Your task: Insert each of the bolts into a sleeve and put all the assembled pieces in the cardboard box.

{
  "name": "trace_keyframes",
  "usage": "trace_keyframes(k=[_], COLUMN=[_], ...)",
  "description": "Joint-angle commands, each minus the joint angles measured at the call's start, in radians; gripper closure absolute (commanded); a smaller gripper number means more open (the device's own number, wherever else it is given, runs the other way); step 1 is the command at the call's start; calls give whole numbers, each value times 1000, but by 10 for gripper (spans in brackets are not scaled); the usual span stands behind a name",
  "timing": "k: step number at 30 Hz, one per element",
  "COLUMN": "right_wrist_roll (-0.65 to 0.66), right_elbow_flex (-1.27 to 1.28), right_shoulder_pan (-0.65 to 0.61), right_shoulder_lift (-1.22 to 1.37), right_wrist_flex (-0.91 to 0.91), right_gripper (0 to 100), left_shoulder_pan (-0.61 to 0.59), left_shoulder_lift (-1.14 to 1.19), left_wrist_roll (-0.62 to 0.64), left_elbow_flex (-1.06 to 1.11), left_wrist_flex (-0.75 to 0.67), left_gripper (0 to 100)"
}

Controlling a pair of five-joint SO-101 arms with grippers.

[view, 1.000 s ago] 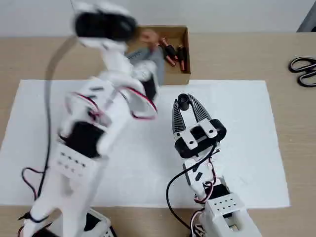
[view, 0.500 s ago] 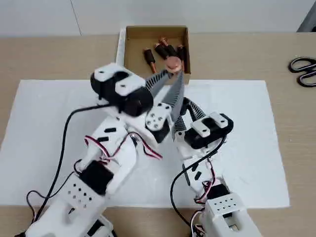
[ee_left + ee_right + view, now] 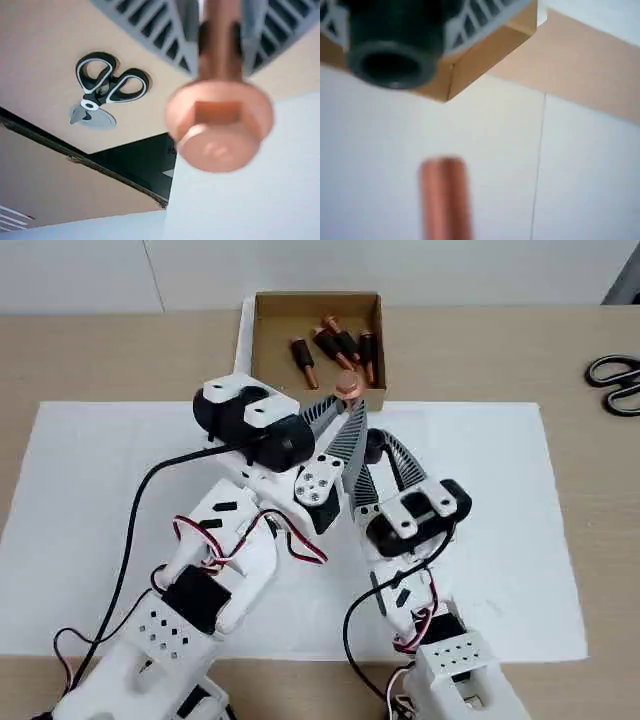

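My left gripper [image 3: 344, 403] is shut on a copper bolt [image 3: 346, 387], held just in front of the cardboard box [image 3: 262, 340]. In the left wrist view the bolt's head [image 3: 220, 127] sticks out past the grey fingers [image 3: 150, 22]. Just beside and below it, my right gripper [image 3: 375, 448] is shut on a black sleeve [image 3: 373, 445]. The right wrist view shows the sleeve's open end [image 3: 390, 57], with the bolt's shaft [image 3: 444, 195] a short way off and apart from it. Several assembled pieces [image 3: 335, 343] lie in the box.
A white sheet [image 3: 90, 490] covers the middle of the wooden table. Black-handled scissors [image 3: 612, 382] lie at the far right, and they also appear in the left wrist view [image 3: 111, 85]. A corner of the box [image 3: 485, 55] stands close behind the sleeve.
The left arm came down from a raised pose by the box and now holds the bolt lower, closer to the sleeve. The right gripper shifted slightly with the sleeve.
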Motion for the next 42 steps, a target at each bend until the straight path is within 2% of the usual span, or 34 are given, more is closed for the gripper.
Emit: trace_keyframes(k=[1,6,18,22,33,39,42], right_wrist_roll=[18,20,20,20,20,20,20], right_elbow_flex=[6,6,6,6,6,6,6], right_shoulder_pan=[-33,-97,-97,-97,-97,-97,-97], right_shoulder_lift=[-18,-18,-18,-18,-18,-18,-18], right_wrist_flex=[-36,-36,-36,-35,-31,-33,-33], right_gripper=[994,994,994,994,994,994,994], left_shoulder_pan=[-5,-2,-8,-6,-6,-12,-44], left_shoulder_lift=[-29,-28,-35,-37,-37,-29,-29], left_wrist_roll=[8,8,-5,-72,-74,-78,-126], left_elbow_flex=[-4,-5,7,4,-77,-76,-65], left_wrist_flex=[2,2,6,58,203,198,204], left_gripper=[993,993,993,993,993,993,993])
